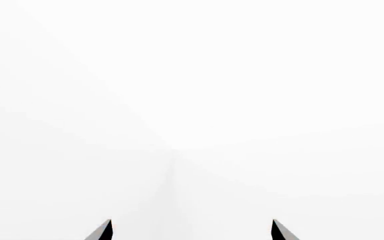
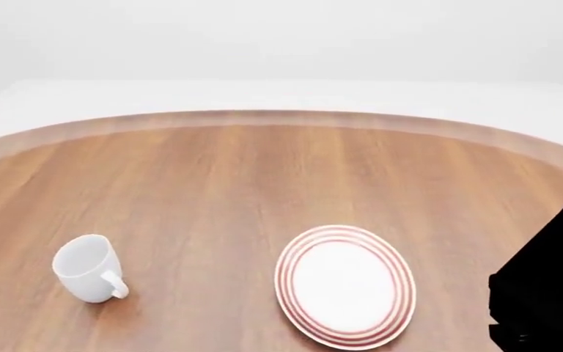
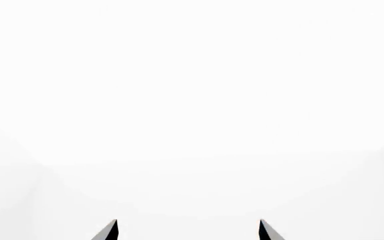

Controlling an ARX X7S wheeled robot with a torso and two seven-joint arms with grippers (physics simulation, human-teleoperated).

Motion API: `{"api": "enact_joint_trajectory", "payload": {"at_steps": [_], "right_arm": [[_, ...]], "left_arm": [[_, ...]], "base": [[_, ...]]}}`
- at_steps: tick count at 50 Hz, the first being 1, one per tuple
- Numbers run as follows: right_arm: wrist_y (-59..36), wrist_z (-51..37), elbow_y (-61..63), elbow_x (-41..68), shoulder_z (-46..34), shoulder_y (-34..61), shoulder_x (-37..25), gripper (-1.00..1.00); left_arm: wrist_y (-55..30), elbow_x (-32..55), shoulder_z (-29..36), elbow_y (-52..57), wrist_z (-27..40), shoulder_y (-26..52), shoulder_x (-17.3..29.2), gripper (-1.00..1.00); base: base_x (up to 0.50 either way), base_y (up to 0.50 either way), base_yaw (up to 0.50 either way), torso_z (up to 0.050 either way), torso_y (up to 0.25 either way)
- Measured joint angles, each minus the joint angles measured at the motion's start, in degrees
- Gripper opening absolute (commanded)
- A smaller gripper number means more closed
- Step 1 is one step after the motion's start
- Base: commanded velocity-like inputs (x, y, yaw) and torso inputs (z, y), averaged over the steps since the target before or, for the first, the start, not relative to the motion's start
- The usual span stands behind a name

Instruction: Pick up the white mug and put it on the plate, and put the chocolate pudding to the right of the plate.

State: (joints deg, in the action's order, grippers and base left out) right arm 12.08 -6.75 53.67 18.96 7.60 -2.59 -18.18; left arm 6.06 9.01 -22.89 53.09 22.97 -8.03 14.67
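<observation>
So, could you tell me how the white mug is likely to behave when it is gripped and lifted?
The white mug looks rigid ceramic, so probably stiff but breakable. Its glossy, slightly tapered wall may slip between fingers. It stands upright on the wooden table, so rolling seems unlikely.

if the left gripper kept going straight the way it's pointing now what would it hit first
Nothing visible: between the left gripper fingertips the left wrist view shows only blank white background, no mug, plate or table. The way looks free, though depth is unclear.

Round wood table carries a white mug, upright, handle toward the camera, well apart to the left of the red-ringed plate.
</observation>
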Motion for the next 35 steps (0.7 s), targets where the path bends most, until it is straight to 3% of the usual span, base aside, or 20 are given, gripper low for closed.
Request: {"api": "enact_joint_trajectory", "payload": {"at_steps": [25,35], "right_arm": [[-0.1,-1.4,-0.7,0.3,-0.2,0.2,-0.5,1.0],[0.0,-1.7,-0.7,0.3,-0.5,0.1,-0.8,1.0]], "left_arm": [[-0.6,-0.7,0.9,-0.6,0.8,-0.2,0.7,1.0],[-2.0,-1.9,1.5,-0.6,1.3,-0.1,1.0,1.0]], "base": [[0.0,0.02,0.0,0.0,0.0],[0.0,0.0,0.0,0.0,-0.25]]}}
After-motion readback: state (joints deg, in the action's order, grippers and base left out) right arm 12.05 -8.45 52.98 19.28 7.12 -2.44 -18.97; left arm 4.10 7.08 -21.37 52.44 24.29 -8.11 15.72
